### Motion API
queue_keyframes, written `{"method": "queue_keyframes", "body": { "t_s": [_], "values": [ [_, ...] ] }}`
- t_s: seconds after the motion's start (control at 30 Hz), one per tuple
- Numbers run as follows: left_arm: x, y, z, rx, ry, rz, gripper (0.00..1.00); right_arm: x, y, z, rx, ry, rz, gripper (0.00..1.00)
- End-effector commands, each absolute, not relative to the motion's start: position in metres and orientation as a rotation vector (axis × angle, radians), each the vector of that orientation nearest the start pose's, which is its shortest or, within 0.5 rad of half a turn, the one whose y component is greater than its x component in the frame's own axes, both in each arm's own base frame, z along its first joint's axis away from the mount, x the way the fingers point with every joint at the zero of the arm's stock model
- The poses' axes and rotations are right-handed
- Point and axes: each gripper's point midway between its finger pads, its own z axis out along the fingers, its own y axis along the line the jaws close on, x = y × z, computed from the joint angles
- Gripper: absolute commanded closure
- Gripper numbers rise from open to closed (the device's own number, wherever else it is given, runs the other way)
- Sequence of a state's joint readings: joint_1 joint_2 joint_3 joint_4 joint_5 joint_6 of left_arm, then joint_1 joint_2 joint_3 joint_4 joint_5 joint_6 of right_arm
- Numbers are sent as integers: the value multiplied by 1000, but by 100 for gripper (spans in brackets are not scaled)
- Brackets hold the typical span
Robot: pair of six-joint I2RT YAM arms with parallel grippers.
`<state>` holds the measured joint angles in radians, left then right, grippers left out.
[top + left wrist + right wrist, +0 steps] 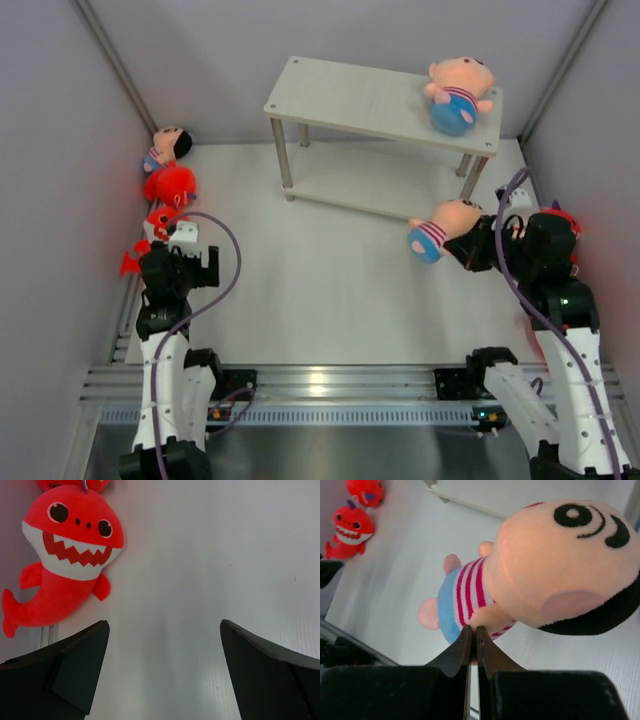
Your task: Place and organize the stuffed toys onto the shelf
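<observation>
My right gripper is shut on the small peach arm of a striped-shirt doll. That doll hangs in front of the shelf's right end, held by the right gripper. The shelf stands at the back, and another doll lies on the right end of its top board. My left gripper is open over bare floor, with a red shark lying ahead of it to the left. Along the left wall lie two red sharks and one more doll.
Grey walls close in the left and right sides. A red toy shows behind the right arm by the right wall. The shelf's lower board is bare where it shows. A metal rail runs along the near edge.
</observation>
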<state>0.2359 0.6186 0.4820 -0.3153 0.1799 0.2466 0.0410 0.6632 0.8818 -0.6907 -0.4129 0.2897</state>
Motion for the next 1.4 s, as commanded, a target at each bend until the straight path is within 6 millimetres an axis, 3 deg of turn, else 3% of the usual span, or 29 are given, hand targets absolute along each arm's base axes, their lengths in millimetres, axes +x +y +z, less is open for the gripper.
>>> {"method": "queue_keyframes", "body": {
  "t_s": [0.0,0.1,0.13,0.17,0.2,0.27,0.3,0.33,0.37,0.4,0.47,0.53,0.6,0.67,0.73,0.77,0.83,0.87,0.9,1.0,1.07,1.2,1.37],
  "values": [
    [265,39,160,152,1963,124,2,189,118,301,-273,2030,723,100],
    [265,39,161,155,1959,123,1,185,142,345,-403,1961,827,100],
    [265,39,161,157,1959,124,1,181,147,383,-444,1872,838,100],
    [266,39,161,154,1960,125,2,185,159,396,-499,1857,881,100],
    [266,38,161,159,1957,124,1,180,164,434,-546,1758,881,100],
    [265,39,161,158,1958,126,1,177,181,464,-632,1691,904,100],
    [265,38,161,159,1959,124,2,187,189,495,-667,1628,878,100],
    [265,38,160,162,1959,123,1,190,195,502,-697,1634,863,100],
    [265,39,160,158,1961,125,1,211,221,495,-753,1678,854,100],
    [265,38,160,160,1959,122,2,201,222,542,-781,1537,839,100],
    [265,38,160,166,1960,121,2,220,235,566,-771,1467,828,100],
    [265,37,160,165,1958,119,1,252,249,581,-757,1378,777,100],
    [265,38,160,167,1959,122,2,282,257,578,-804,1323,663,100],
    [265,37,159,169,1963,123,1,308,262,587,-787,1255,610,100],
    [265,35,159,180,1961,118,2,325,266,589,-796,1215,607,100],
    [265,34,159,182,1961,115,2,346,261,594,-765,1187,595,100],
    [266,34,159,189,1957,114,1,363,259,594,-716,1198,689,100],
    [265,34,158,190,1960,114,2,387,250,584,-680,1232,732,100],
    [265,33,160,193,1955,113,1,393,244,592,-624,1226,780,100],
    [265,33,159,201,1957,113,2,432,228,578,-478,1293,780,100],
    [265,32,159,203,1953,111,2,443,226,576,-412,1289,789,100],
    [265,32,159,204,1955,114,1,464,233,544,-370,1379,825,100],
    [265,31,159,213,1954,116,1,473,241,514,-417,1457,847,100]
  ]
}}
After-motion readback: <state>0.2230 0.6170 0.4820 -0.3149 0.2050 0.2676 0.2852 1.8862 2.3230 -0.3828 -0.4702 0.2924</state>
